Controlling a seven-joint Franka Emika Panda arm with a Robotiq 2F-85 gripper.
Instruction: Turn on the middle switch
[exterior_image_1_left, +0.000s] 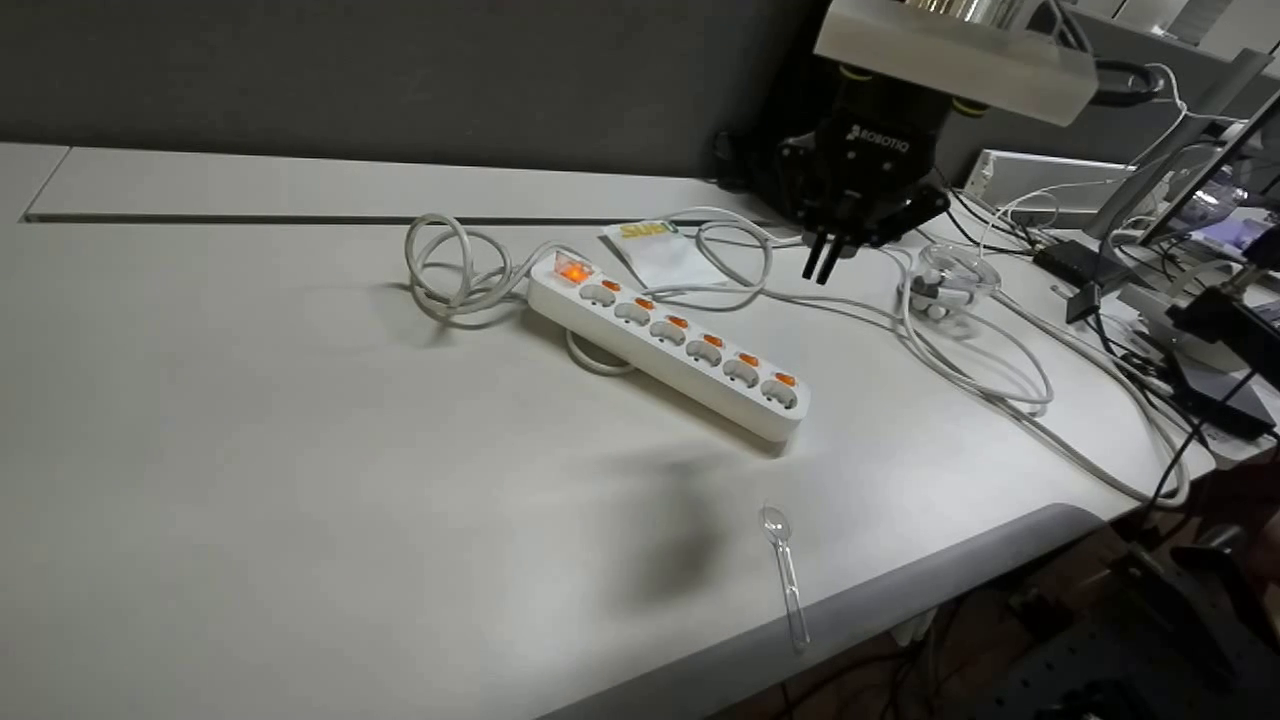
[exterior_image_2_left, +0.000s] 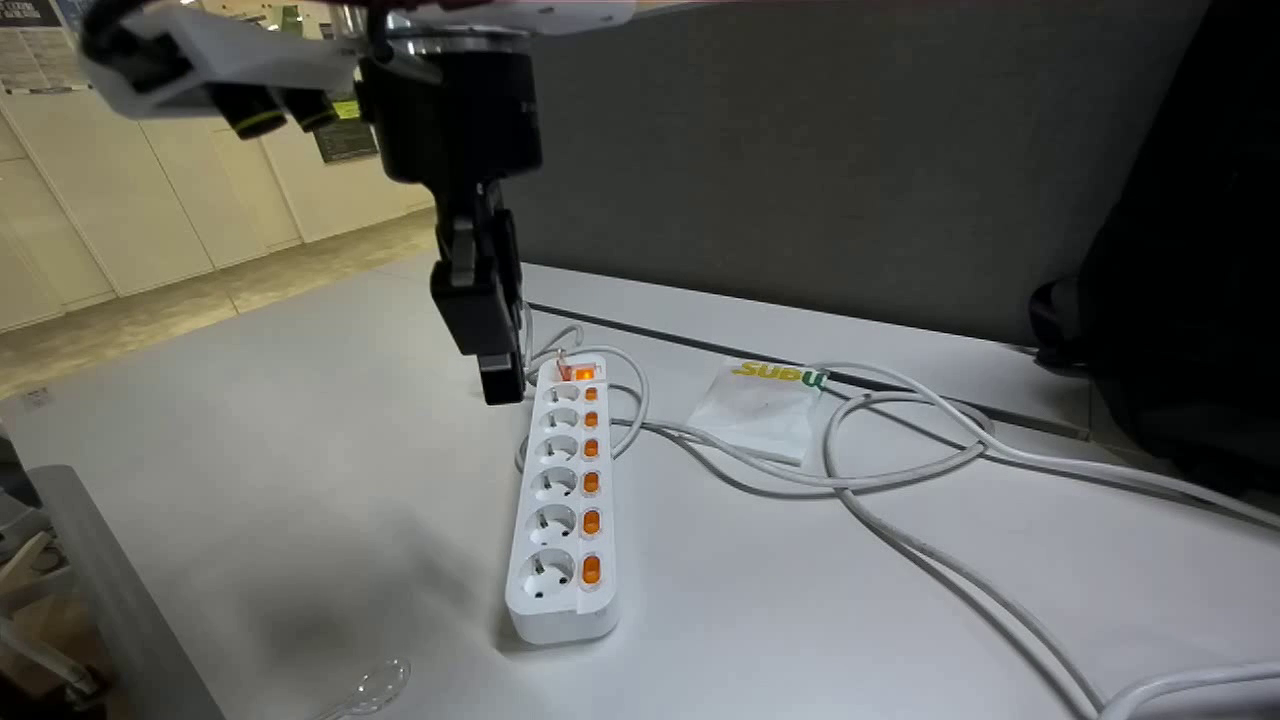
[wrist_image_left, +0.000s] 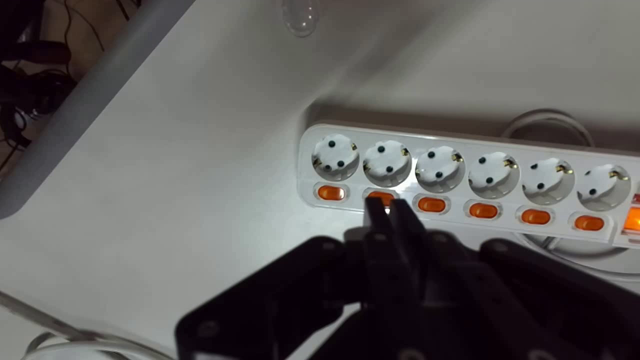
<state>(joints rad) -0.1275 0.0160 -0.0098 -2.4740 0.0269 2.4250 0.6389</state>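
Note:
The white power strip (exterior_image_1_left: 655, 362) lies on the table. It also shows in an exterior view (exterior_image_2_left: 573, 502) and the wrist view (wrist_image_left: 457, 206). It has a row of sockets, several small orange switches and a larger lit orange switch (wrist_image_left: 632, 220) at one end. The two switches nearest the row's middle (wrist_image_left: 431, 204) (wrist_image_left: 483, 210) are uncovered; I cannot tell which is meant. My gripper (exterior_image_1_left: 817, 278) is empty, nearly shut with a narrow slit between its fingertips. It hangs above the strip, apart from it. In the wrist view its tips (wrist_image_left: 386, 201) partly cover another small switch.
A white cable (exterior_image_1_left: 440, 285) loops behind the strip. A white paper packet (exterior_image_2_left: 765, 405) lies beside it, near more cables. A clear plastic spoon (exterior_image_1_left: 788, 580) lies by the table's grey front edge (exterior_image_1_left: 900, 572). A dark partition (exterior_image_2_left: 850, 180) stands at the back.

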